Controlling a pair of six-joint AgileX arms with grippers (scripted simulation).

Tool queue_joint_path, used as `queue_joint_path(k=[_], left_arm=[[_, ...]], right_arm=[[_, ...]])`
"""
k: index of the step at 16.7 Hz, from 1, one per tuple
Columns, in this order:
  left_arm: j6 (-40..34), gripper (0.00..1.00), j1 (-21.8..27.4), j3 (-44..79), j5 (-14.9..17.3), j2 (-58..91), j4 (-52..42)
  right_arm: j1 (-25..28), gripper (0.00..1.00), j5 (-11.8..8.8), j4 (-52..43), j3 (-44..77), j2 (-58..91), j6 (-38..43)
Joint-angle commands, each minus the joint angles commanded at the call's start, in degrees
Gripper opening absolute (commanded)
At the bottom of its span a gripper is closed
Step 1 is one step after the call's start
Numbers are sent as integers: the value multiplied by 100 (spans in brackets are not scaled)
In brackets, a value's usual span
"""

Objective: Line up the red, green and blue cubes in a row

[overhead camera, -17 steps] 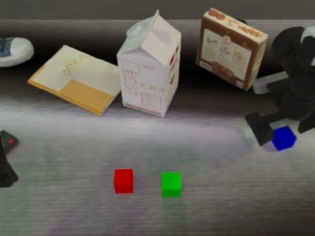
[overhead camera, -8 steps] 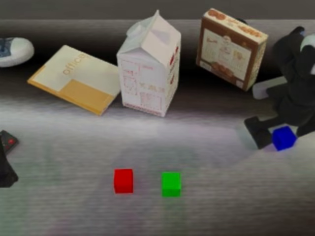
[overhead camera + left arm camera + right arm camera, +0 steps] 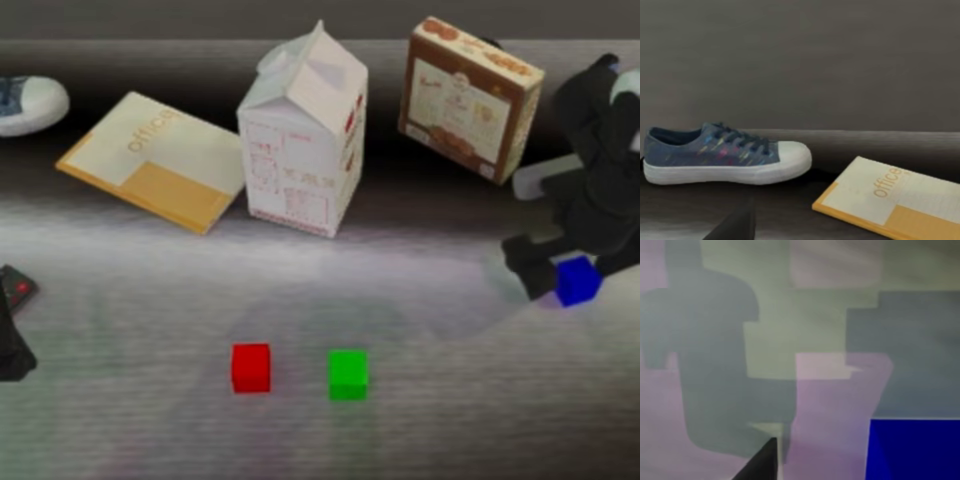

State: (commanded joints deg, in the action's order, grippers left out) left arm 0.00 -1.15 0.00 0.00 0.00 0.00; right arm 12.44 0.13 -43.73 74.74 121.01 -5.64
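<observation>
a: where do the cubes lie?
b: red cube [image 3: 251, 367] and green cube [image 3: 348, 374] lower centre, side by side; blue cube [image 3: 577, 280] at right edge.
a: and the grippers?
b: right gripper [image 3: 570, 272] straddles the blue cube, fingers spread wide; left gripper [image 3: 12, 340] at left edge, state indeterminate.

Sneaker [image 3: 25, 103] far left, office booklet [image 3: 155, 160], upright milk carton [image 3: 303, 135], snack box [image 3: 470, 95] right

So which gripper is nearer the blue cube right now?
Right. The right gripper is right at the blue cube, fingers either side; the left gripper sits at the table's far left edge.
</observation>
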Motion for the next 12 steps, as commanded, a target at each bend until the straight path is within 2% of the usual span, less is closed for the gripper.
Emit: queue_joint_path(k=[4,12], left_arm=[[0,100,0,0,0,0,0],[0,100,0,0,0,0,0]], right_arm=[[0,2,0,0,0,0,0],[0,0,0,0,0,0,0]])
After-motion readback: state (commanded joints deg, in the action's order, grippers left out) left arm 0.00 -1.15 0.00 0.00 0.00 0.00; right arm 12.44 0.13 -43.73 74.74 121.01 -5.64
